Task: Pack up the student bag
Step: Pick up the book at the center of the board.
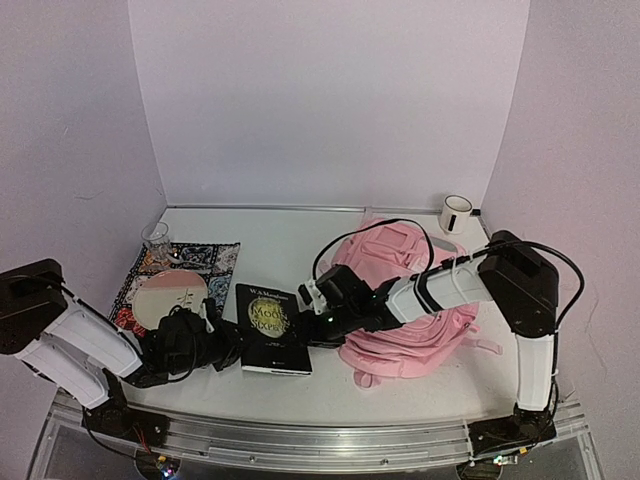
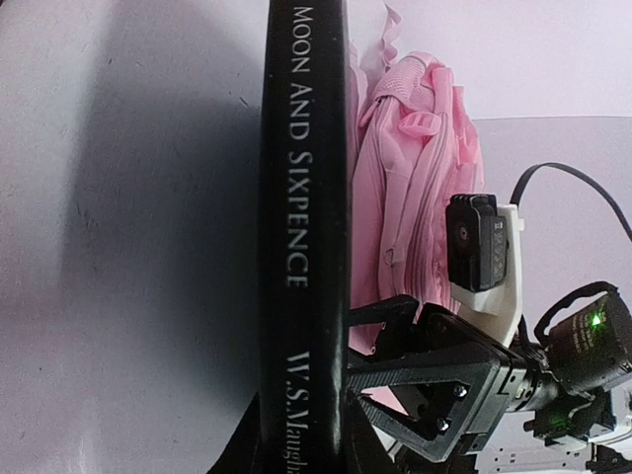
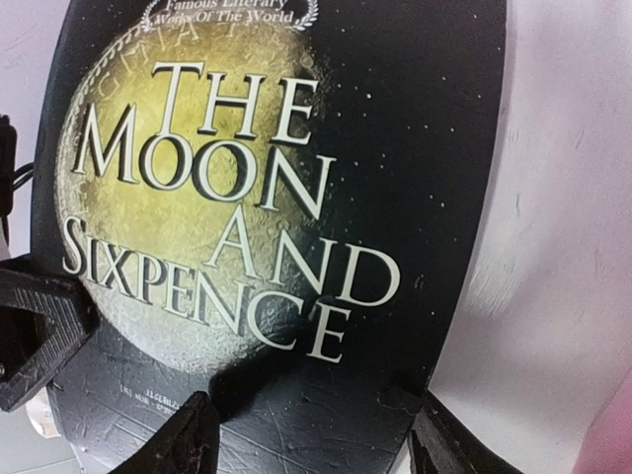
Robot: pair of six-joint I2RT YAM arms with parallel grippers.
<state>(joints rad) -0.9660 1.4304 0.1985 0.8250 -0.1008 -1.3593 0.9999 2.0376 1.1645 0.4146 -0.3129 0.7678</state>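
The black book "The Moon and Sixpence" [image 1: 272, 330] is held up above the white table between both arms. In the left wrist view its spine [image 2: 301, 247] runs edge-on between my left gripper's fingers. My left gripper [image 1: 232, 345] [image 2: 301, 449] is shut on the book at its left edge. My right gripper [image 1: 310, 320] [image 3: 311, 444] hovers open over the cover [image 3: 267, 197], near the book's right edge, and its black fingers [image 2: 395, 380] show beside the spine. The pink student bag [image 1: 410, 300] [image 2: 415, 188] lies right of the book, under the right arm.
A patterned cloth [image 1: 195, 258] at the left holds a pink plate [image 1: 168, 297] and a glass [image 1: 157, 238]. A white mug [image 1: 456, 213] stands at the back right corner. Walls close in the table on three sides.
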